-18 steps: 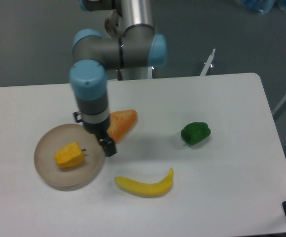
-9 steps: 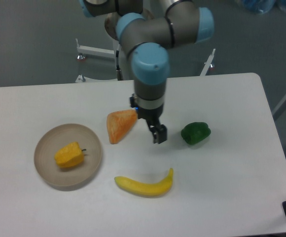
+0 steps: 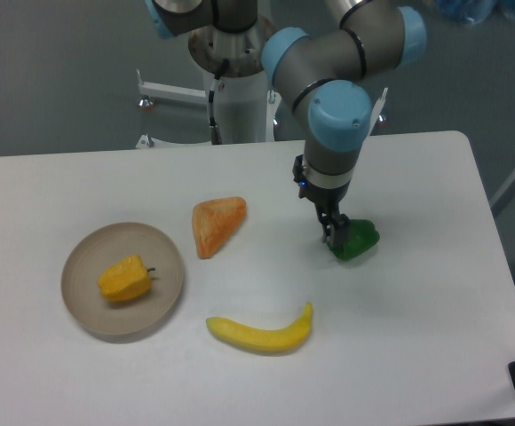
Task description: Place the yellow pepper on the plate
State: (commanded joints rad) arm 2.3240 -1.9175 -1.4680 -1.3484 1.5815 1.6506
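Observation:
The yellow pepper (image 3: 125, 279) lies on its side in the middle of the beige plate (image 3: 162, 258) at the left of the white table, its dark stem pointing right. My gripper (image 3: 333, 232) hangs far to the right of the plate, its tip at the left edge of the green pepper (image 3: 356, 240). The fingers look close together and hold nothing that I can see. The arm reaches in from the back.
A pale-orange wedge (image 3: 216, 223) lies just right of the plate. A yellow banana (image 3: 261, 334) lies near the front, below the wedge. The table's right edge is near the green pepper.
The gripper has swung right across the table, from the plate's right rim past the orange wedge to the green pepper. The yellow pepper has stayed still on the plate.

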